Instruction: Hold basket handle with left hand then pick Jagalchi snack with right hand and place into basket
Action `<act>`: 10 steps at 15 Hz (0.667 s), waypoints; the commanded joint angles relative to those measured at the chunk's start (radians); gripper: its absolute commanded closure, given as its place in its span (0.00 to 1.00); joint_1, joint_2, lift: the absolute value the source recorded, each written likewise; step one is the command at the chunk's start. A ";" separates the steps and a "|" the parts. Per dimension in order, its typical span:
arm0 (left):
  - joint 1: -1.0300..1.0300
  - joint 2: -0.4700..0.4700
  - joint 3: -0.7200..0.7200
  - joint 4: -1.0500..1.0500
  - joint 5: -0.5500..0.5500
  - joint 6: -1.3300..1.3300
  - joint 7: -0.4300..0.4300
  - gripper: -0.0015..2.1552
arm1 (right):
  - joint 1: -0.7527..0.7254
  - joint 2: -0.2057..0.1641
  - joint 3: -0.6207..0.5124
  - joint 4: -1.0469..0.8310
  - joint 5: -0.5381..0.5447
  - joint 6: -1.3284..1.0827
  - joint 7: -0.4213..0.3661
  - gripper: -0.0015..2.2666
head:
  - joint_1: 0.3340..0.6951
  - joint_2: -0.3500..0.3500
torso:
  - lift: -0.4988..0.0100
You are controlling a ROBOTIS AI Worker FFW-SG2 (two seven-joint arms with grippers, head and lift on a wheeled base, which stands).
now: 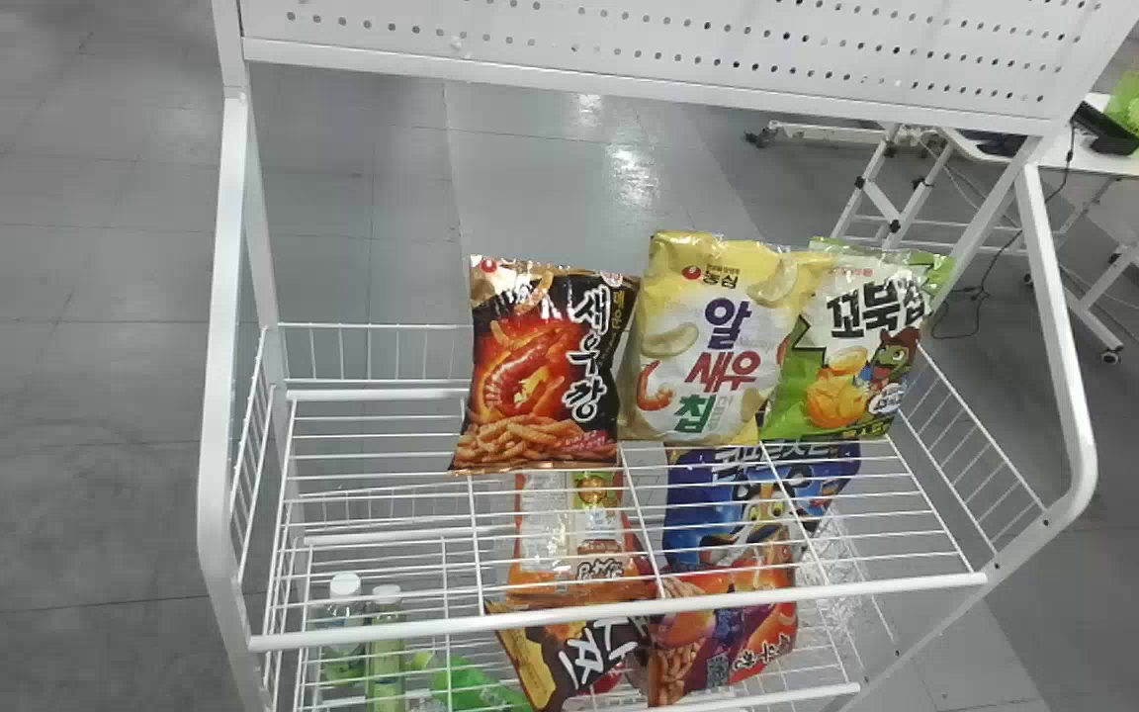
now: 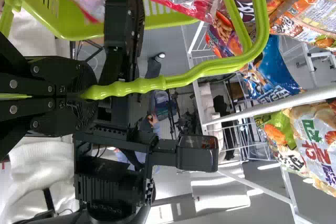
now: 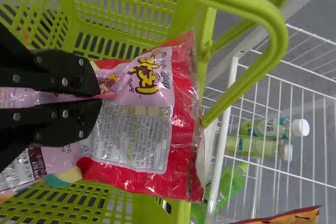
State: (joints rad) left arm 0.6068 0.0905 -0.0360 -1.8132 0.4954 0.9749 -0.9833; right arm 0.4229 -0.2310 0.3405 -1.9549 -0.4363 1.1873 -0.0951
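Floor (image 1: pixel 55 396): grey tile. Upon it, a white wire rack (image 1: pixel 218 396); upper shelf carrying, left to right, a black snack bag (image 1: pixel 545 376), a yellow one (image 1: pixel 713 346) and a green one (image 1: pixel 846 346).

Item, one green basket (image 3: pixel 184 211), at the near side of the rack. Its handle (image 2: pixel 152 84) is pinched by the left hand (image 2: pixel 94 95).

Item, one Jagalchi snack (image 3: pixel 147 95), pink and red, at the basket's mouth. State of the right hand (image 3: pixel 100 97): pressed together on a fold of that bag, and the nearer hand for the placing.

Principal relation: the bag's long axis runs near to far, roughly in line with the right hand's fingers; its far end overlaps the basket's far rim, on the rack side. Whether it touches that rim cannot be told.

Judgement: placing appears nearly done. The coming move probably wants the bag drawn a little nearer and lowered before release; let go thus, it might lodge on the rim or tip towards the rack.
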 commanded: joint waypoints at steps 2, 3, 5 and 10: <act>-0.001 0.000 -0.001 0.000 0.000 0.000 0.000 0.71 | -0.007 0.002 0.000 0.014 -0.009 0.036 0.002 0.02 | 1.00 0.06 | 0.96; -0.001 0.000 -0.001 -0.002 0.000 0.000 0.002 0.71 | 0.010 0.002 -0.003 -0.009 0.002 0.009 -0.005 0.02 | 1.00 0.05 | 0.96; 0.001 0.000 0.001 -0.002 0.000 0.000 0.002 0.71 | 0.050 -0.004 -0.024 -0.064 0.027 -0.031 -0.035 0.02 | 1.00 0.05 | 0.96; 0.001 0.000 0.001 -0.002 0.000 0.000 0.000 0.71 | 0.166 -0.028 -0.109 -0.248 0.087 -0.108 -0.081 0.02 | 1.00 0.00 | 0.96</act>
State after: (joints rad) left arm 0.6074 0.0905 -0.0353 -1.8147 0.4954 0.9749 -0.9833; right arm 0.5535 -0.2533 0.2593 -2.1478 -0.3577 1.1004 -0.1770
